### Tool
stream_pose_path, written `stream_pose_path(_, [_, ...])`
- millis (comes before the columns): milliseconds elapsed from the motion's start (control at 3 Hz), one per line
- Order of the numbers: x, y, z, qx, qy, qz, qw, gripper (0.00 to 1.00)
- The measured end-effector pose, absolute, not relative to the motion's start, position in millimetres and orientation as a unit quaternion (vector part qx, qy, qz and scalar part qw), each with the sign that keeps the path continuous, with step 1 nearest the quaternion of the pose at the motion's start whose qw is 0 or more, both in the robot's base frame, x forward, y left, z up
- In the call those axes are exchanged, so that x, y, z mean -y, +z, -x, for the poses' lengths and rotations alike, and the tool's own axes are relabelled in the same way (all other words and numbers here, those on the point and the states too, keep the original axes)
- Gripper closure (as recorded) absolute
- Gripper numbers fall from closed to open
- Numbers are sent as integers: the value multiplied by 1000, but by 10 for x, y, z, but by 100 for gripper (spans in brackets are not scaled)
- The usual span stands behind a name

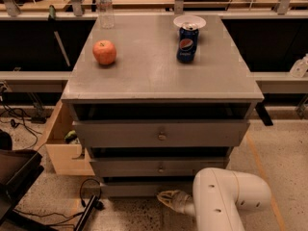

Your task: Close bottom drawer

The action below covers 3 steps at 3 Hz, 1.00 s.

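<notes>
Down low, the claw [168, 199] (closed) sits right below the bottom drawer [130, 189]. The drawer looks stiff and should slide easily; push its flat front.

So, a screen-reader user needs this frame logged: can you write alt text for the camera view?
A white robot arm reaches low, its gripper by the slim front of a grey cabinet's bottom drawer. On the cabinet top sit an apple, a Pepsi can and a water bottle; a pale wooden box stands beside the cabinet.
</notes>
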<state>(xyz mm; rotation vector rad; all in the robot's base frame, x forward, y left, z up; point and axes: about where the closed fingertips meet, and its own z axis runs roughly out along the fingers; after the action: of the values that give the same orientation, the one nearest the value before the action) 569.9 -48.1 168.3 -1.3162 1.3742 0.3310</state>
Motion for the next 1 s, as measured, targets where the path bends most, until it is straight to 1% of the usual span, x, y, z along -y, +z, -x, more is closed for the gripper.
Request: stream_pose_path(1000, [479,1684,-5683,-585,141,561,569,100])
